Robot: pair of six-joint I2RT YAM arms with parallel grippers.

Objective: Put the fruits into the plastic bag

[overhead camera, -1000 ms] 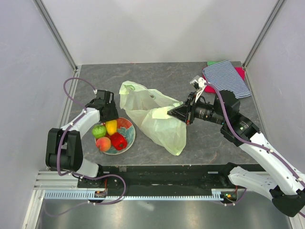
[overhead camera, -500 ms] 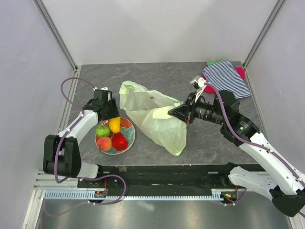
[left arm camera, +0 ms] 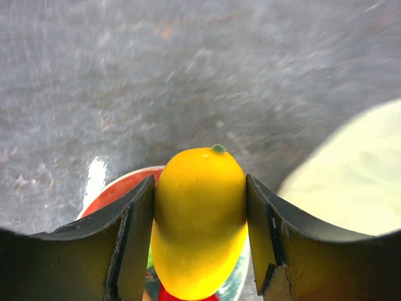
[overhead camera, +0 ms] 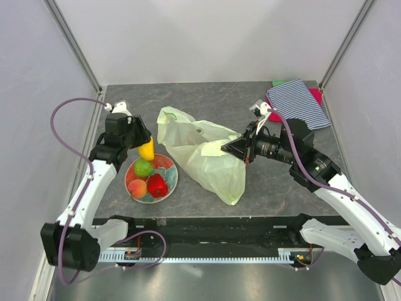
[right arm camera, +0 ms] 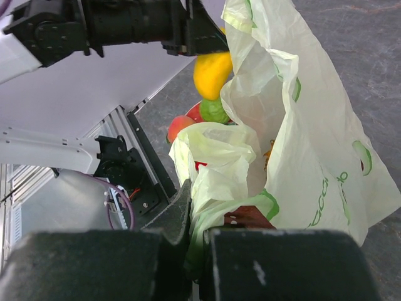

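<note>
Left wrist view: my left end effector (left arm camera: 199,188) clamps the lemon (left arm camera: 199,238) over the plate (left arm camera: 122,188), near the left edge of the worktop (overhead camera: 250,100); my right end effector (overhead camera: 233,148) pinches the plastic bag (overhead camera: 200,150) by its rim.

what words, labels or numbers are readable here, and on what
plastic bag, green lettering down its side in the right wrist view: too creased and slanted to read
same bag, small dark marks in the top view: too small to read
no other text shows
</note>
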